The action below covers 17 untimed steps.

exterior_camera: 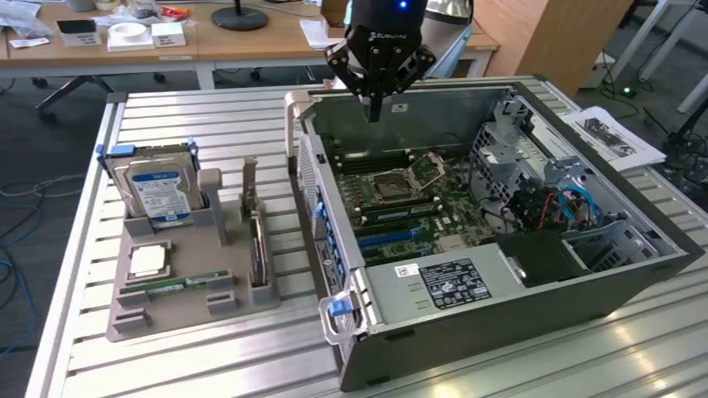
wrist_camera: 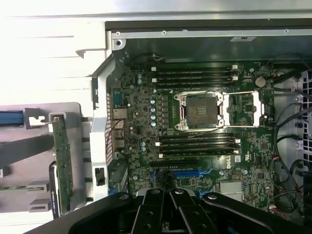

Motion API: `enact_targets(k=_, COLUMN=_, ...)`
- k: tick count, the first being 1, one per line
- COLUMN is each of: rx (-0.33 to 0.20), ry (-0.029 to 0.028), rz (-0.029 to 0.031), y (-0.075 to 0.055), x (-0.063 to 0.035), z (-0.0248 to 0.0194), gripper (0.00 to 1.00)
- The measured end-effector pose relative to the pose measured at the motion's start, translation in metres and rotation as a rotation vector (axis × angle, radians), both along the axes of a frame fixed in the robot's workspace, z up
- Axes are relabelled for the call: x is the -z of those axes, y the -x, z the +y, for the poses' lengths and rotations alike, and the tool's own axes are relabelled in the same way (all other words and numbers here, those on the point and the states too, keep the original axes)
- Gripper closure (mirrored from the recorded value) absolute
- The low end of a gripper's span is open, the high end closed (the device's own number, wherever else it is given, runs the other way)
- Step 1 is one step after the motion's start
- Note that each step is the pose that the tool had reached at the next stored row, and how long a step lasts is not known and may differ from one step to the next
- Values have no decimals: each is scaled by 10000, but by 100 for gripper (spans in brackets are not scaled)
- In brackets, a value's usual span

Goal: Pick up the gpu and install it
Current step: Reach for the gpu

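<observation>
Claw pressed together, empty, above the open case; gpu stands on edge, long axis parallel to the case wall.

Wooden desks behind a slatted metal worktable, dark floor with loose cables.

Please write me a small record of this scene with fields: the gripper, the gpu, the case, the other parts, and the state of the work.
gripper: shut, holds nothing, above the open computer case
gpu: stands on edge in the gray holder, at the exterior view's left of the case, untouched
blue slot: free
other parts in holder: hard drive, CPU, RAM stick
work: gpu not yet picked up
</observation>
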<state>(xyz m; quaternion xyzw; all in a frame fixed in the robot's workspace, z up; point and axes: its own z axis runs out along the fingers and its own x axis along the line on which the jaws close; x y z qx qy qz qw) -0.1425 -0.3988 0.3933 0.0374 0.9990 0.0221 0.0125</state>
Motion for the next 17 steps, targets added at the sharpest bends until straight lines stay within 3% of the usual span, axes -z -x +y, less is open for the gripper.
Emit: enact_targets(k=17, rx=-1, ry=0, rz=0, y=168, x=0, z=0, gripper=89)
